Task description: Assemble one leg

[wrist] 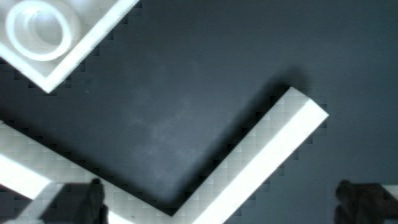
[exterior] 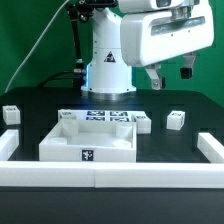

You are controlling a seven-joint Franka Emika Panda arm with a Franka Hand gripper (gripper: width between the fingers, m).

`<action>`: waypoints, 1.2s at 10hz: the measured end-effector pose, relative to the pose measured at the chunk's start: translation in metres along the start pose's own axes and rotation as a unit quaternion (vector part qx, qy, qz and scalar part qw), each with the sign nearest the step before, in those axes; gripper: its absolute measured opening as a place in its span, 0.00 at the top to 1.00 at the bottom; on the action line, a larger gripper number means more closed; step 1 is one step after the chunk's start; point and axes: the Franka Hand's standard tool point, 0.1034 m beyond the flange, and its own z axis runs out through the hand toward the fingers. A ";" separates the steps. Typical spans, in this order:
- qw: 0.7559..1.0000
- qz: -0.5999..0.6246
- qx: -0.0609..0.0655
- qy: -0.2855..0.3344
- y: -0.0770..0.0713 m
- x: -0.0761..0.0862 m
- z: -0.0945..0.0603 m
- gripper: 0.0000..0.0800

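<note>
Four stubby white posts sit on the black table (exterior: 35,118) in the exterior view. I take the one closest beneath the jaws as the leg (exterior: 176,119) for this step; it stands upright, apart from everything else. The second post (exterior: 143,123) lies further from the jaws, just beside the large white tray piece (exterior: 90,142). The third post (exterior: 10,114) is well away, on the far side of the tray from the jaws.

The jaws hang high above the table, spread wide and holding nothing. The wrist view shows both fingertips (wrist: 68,200) far apart with only dark table and part of a white rail between them. That view also catches a round hole (wrist: 45,30) in what looks like a corner of the tray, and a white angled rail (wrist: 267,135). It shows no leg, so I judge I am not yet lined up over it.

To do this well, I'd bring the leg between the fingertips in the wrist view before descending. I'd square the jaws to two flat opposite faces and come straight down, since a skewed closure will likely tip or spin such a short piece. I'd grip low enough to hold firm, yet leave its end free for seating in the tray.
</note>
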 end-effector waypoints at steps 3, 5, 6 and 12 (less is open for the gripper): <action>1.000 0.000 0.000 0.000 0.000 0.000 0.000 0.19; 1.000 -0.001 0.000 0.000 0.000 0.000 0.001 0.19; 1.000 0.000 0.000 0.000 0.000 0.000 0.001 0.19; 0.992 -0.122 -0.037 0.012 0.001 -0.028 0.005 0.19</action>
